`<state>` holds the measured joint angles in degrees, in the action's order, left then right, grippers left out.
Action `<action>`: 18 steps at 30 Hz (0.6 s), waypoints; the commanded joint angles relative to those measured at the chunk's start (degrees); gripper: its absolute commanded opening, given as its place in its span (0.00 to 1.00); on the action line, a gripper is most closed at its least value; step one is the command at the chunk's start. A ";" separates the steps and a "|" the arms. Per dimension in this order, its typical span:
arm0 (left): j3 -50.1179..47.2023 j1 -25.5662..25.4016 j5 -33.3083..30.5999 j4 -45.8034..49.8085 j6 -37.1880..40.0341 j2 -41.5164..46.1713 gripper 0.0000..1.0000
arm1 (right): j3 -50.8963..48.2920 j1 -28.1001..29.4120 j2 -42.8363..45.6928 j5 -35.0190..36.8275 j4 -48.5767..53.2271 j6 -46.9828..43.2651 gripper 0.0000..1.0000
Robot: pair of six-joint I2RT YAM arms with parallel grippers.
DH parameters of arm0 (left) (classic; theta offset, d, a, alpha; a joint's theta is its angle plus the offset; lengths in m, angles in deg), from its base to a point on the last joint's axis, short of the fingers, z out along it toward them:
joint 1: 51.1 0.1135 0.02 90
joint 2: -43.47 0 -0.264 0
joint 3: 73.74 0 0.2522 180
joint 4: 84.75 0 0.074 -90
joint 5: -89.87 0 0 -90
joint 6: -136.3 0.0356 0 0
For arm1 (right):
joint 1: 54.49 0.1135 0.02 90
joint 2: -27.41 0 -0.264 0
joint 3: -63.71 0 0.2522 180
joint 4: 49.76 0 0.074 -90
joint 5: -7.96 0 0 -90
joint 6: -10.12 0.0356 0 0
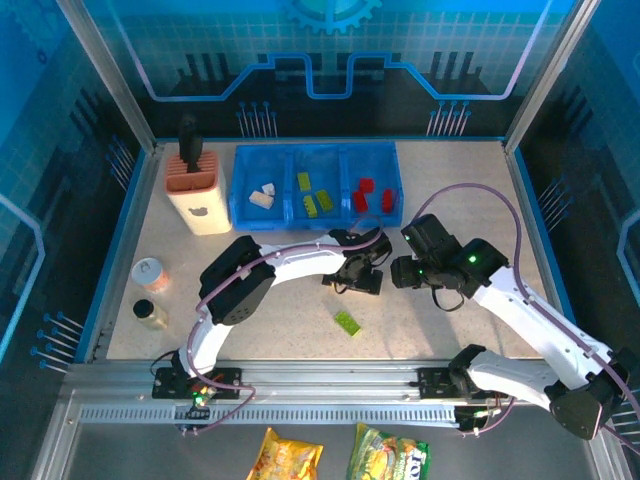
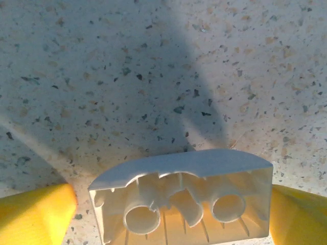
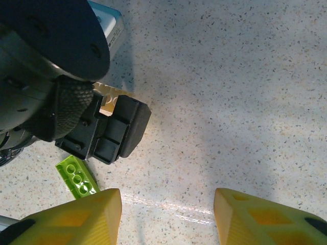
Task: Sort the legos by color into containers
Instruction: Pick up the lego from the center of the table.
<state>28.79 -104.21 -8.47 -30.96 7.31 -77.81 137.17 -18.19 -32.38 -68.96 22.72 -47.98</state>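
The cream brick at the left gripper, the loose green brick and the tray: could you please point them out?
cream brick (image 2: 181,199), left wrist view, hollow underside
green brick (image 1: 348,322), top external view, studded top
tray (image 1: 255,165), top external view, left compartment's floor

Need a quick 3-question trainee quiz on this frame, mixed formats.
1. True or false: the left pincer is shut on a cream brick.
2. Pick one: the loose green brick lies A) on the table, B) in the middle compartment, C) in a snack packet.
3. Fill in: the tray's right compartment holds ___ bricks.

Key: 1 true; 2 A; 3 red.
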 commanded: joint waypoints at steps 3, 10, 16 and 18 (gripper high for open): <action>1.32 -0.25 -0.55 0.00 0.00 -1.95 0.86 | 0.42 -0.88 1.16 0.55 1.33 -0.44 0.52; 1.01 -0.25 -0.38 -0.15 0.16 -1.25 0.74 | 0.07 -0.98 1.25 0.29 1.06 -0.30 0.52; 1.13 -0.27 -1.15 0.39 0.66 -0.21 0.72 | 0.09 -1.01 1.20 0.10 0.88 -0.50 0.52; 1.23 -0.18 -1.44 0.69 1.01 0.30 0.72 | 0.16 -1.05 0.93 0.01 0.78 -0.50 0.52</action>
<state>29.32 -104.16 -9.56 -30.61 7.40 -78.11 137.17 -18.56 -32.14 -68.98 22.70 -47.96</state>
